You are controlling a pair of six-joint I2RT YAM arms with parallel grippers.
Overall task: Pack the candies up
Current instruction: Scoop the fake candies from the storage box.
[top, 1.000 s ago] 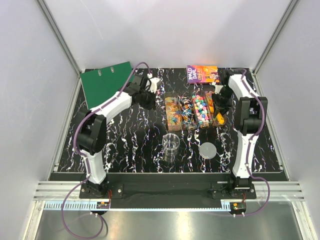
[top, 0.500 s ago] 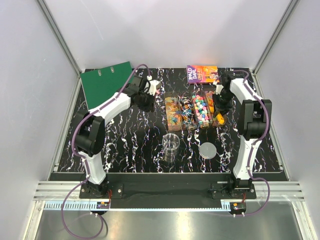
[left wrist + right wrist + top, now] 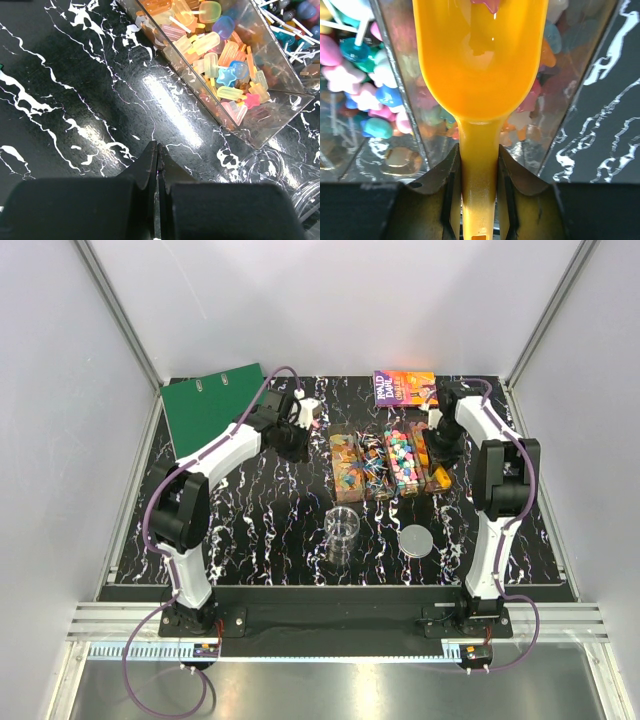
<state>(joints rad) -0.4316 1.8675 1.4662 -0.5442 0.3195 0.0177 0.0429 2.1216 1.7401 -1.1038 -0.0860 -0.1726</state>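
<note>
The candies (image 3: 385,462) lie in a row of clear bins at mid-table. They are small pastel pieces, among them popsicle shapes (image 3: 215,65) and flower shapes (image 3: 355,95). My right gripper (image 3: 479,165) is shut on the handle of a yellow scoop (image 3: 480,55). The scoop's bowl hangs over the rightmost bin, with a bit of pink at its far end. In the top view that gripper (image 3: 440,450) is at the right end of the row. My left gripper (image 3: 158,160) is shut and empty. It hovers over the black table just left of the leftmost bin (image 3: 292,445).
A clear jar (image 3: 342,530) stands in front of the bins, its rim at the lower right of the left wrist view (image 3: 300,190). A round grey lid (image 3: 416,540) lies to its right. A green binder (image 3: 212,405) sits back left and a purple book (image 3: 405,388) behind the bins.
The right arm's elbow has swung slightly to the right and its gripper, still holding the scoop, has edged toward the back. The left gripper has drifted a little toward the front.
</note>
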